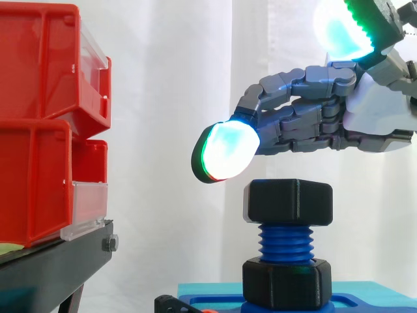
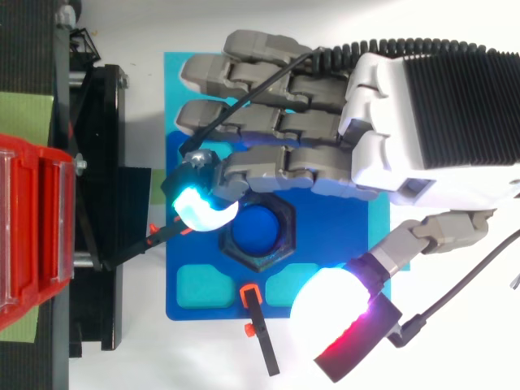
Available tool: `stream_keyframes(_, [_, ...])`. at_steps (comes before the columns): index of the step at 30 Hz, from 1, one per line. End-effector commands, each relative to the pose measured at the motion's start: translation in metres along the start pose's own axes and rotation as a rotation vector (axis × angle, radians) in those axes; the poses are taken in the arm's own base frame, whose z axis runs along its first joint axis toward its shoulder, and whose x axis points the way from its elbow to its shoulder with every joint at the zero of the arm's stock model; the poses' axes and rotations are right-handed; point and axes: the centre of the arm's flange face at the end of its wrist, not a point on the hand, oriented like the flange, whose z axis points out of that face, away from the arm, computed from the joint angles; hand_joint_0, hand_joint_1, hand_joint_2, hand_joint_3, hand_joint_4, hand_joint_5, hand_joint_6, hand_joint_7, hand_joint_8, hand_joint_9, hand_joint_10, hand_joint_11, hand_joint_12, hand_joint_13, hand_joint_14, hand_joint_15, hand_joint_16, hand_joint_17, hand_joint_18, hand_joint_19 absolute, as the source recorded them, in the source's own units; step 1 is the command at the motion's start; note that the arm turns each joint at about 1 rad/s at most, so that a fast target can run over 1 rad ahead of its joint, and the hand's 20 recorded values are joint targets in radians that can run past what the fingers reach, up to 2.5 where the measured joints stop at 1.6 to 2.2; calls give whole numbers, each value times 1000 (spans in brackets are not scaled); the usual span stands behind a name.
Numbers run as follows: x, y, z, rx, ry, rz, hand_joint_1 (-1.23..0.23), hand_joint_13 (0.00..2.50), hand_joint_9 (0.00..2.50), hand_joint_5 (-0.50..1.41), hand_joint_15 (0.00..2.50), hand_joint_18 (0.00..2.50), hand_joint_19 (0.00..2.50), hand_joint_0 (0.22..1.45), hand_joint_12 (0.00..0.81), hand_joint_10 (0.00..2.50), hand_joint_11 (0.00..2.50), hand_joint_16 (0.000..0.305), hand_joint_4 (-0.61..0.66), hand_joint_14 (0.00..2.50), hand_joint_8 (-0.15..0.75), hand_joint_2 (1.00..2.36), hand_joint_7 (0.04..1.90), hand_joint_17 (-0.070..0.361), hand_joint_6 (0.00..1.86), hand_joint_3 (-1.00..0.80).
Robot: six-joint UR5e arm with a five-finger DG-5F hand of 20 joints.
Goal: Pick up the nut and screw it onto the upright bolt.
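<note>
The thumb pad (image 2: 333,301) glows white nearest the side camera, raised and well clear of the work, as the hand (image 1: 306,124) hovers with relaxed fingers, grasping nothing. Just below it the black nut (image 1: 288,202) sits level at the top of the blue bolt (image 1: 285,243), with bare thread showing down to a black collar (image 1: 287,282) on the blue base (image 2: 325,268). Whether the nut's thread has caught cannot be told. One fingertip (image 1: 225,151) hangs beside and slightly above the nut, not touching. The risk from here seems to be a sideways nudge from a broad pad: it could tilt the nut, cross its thread or tip it off the bolt. Pads slipping on the flats would turn nothing. Red bins (image 1: 39,98) stand to the left, a white curtain (image 1: 169,98) behind.
</note>
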Motion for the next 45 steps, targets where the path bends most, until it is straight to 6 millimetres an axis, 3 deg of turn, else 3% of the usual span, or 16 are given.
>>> stream_keyframes(1, [0,2,1,-2,-3,0,-43,107,307,-132,0,0,0,474,358,0,0,58,222,0,257,1000,787,130,503,-500])
stream_keyframes(4, [4,1,1,-4,-1,-2,-43,109,308,-133,0,0,0,474,358,0,0,57,220,0,257,1000,789,129,503,-500])
stream_keyframes(5, [25,-9,4,5,22,3,-43,109,307,-133,0,0,0,474,357,0,0,57,220,0,257,1000,788,128,503,-500])
stream_keyframes(8, [31,-12,7,-5,12,13,-45,114,310,-133,0,0,0,474,356,0,0,57,219,0,257,1000,787,128,503,-500])
stream_keyframes(14, [13,-5,18,-24,-27,8,-46,123,313,-133,0,0,0,473,356,0,0,56,225,0,257,1000,793,127,503,-500])
stream_keyframes(36, [18,-12,12,-3,26,5,-107,164,364,-120,0,0,0,471,354,0,0,55,256,0,269,1000,832,124,503,-500])
stream_keyframes(45, [15,-17,10,-13,34,4,-184,256,499,-92,0,58,0,483,327,0,0,44,303,0,283,1000,890,100,503,-500])
